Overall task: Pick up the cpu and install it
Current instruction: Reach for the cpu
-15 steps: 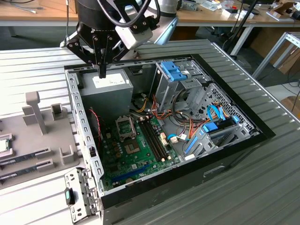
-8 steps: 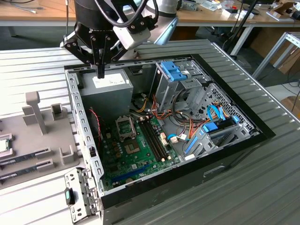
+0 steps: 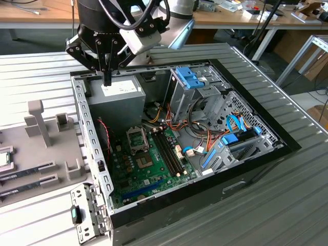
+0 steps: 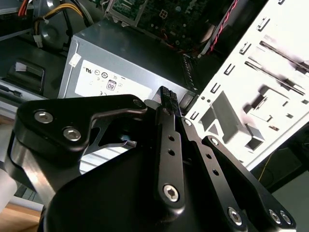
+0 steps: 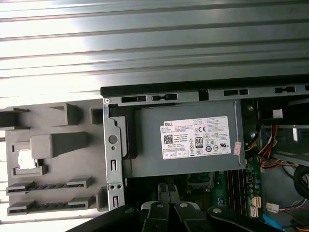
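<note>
The tool (image 3: 107, 79), its 2 fingers pressed together with nothing between them, hangs over the grey power supply (image 3: 121, 96) inside the open computer case (image 3: 91, 148), well apart from the cpu (image 3: 4, 158), which lies in the grey tray (image 3: 48, 154) on the bench (image 3: 31, 72) at the exterior view's left.
</note>
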Motion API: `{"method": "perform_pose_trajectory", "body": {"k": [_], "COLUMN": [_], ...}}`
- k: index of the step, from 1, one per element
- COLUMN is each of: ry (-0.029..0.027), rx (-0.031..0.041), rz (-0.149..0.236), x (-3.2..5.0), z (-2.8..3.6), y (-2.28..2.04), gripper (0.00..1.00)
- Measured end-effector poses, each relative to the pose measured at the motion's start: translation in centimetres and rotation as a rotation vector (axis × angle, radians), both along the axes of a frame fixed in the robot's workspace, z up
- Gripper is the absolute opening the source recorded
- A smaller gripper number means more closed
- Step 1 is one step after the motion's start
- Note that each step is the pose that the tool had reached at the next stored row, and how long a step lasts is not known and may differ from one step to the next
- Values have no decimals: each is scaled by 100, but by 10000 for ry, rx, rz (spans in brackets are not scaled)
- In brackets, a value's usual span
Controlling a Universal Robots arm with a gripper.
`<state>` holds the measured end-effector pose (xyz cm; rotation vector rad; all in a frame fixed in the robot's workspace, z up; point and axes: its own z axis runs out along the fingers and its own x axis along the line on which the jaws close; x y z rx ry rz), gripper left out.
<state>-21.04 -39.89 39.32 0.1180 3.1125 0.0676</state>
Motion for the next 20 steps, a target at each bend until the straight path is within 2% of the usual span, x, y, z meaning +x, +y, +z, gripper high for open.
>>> {"method": "perform_pose_trajectory", "body": {"k": [20], "ry": [0], "rx": [1], "rz": [0], "x": [-127], "z": [-1], "y": [0], "gripper": [11]}}
